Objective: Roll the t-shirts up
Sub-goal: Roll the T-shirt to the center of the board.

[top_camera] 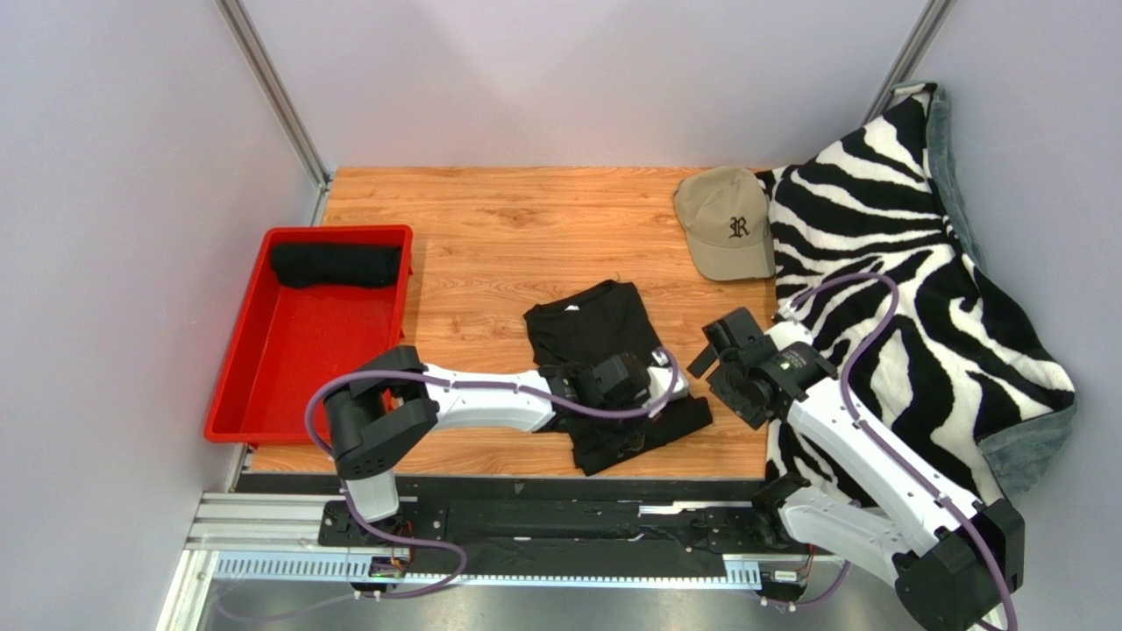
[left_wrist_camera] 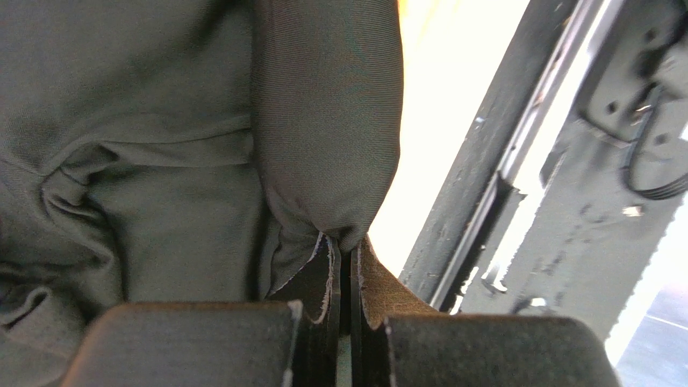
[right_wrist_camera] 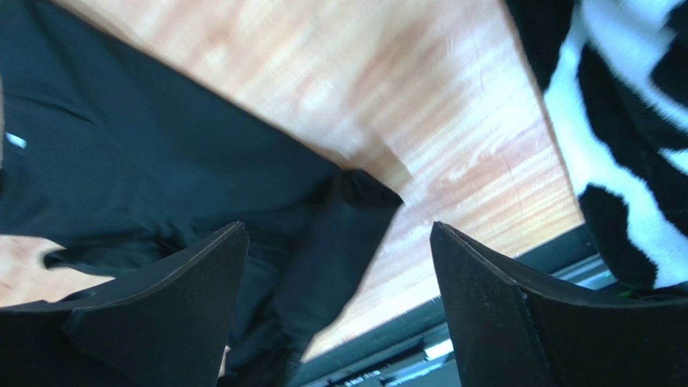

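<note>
Limpness, lightness, no stiffness to be expected from black t-shirt (top_camera: 593, 345), lying half-folded on bench (top_camera: 501, 224). Left hand (top_camera: 639, 388) clamped on a fold at its near edge; right hand (top_camera: 728, 375) spread wide, empty, just beside. Best pinched at hem corners, both sides.

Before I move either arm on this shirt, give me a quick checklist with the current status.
1. Grip: left hand shut on a fold of the black t-shirt: ok.
2. Spare: right hand open, holding nothing: ok.
3. Lay of the black t-shirt: not ok, its near part is bunched.
4. Layers pinched in the left hand: cannot tell.
5. Room in the red tray: ok, one rolled shirt at its far end.
6. Clearance: tan cap apart from the black t-shirt: ok.
</note>
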Tool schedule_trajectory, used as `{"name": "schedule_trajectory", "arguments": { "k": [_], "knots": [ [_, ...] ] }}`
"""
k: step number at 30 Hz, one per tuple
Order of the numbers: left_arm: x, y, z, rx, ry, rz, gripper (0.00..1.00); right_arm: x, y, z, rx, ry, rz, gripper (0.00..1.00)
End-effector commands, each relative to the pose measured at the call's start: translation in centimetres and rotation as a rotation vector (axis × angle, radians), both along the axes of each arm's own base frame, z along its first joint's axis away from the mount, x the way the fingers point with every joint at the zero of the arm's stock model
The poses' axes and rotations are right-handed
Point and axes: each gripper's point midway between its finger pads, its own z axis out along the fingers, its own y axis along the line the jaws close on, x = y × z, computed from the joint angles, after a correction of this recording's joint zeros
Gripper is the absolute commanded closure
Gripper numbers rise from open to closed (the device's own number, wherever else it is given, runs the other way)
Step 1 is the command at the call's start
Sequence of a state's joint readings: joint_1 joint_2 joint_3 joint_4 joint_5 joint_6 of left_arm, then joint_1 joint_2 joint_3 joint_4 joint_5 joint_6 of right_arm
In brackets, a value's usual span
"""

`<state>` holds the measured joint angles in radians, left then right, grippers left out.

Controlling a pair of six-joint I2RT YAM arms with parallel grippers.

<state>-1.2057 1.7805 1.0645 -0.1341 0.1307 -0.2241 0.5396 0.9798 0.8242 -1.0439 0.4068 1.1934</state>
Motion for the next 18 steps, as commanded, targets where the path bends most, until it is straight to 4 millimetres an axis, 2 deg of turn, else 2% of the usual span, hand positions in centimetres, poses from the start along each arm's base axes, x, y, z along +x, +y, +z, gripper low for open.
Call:
{"name": "schedule_trajectory", "arguments": {
  "k": [1, 10, 14, 18],
  "knots": [
    [-1.2, -0.8, 1.0, -0.112, 0.274, -0.005, 1.0, -1.5, 1.7, -2.3, 0.094, 0.039, 0.053, 0.14],
    [0.3, -0.1, 1.6, -0.211, 0.586, 0.076, 1.0, -1.7, 2.9, -3.4, 0.177, -0.014, 0.035, 0.18],
    [-0.1, -0.3, 1.7, -0.219, 0.693, 0.056, 1.0, -1.5, 4.0, -4.3, 0.215, -0.026, 0.037, 0.25],
    [-0.3, -0.5, 1.0, -0.189, 0.764, 0.054, 1.0, -1.3, 4.4, -4.7, 0.197, -0.029, 0.033, 0.26]
  ]
}}
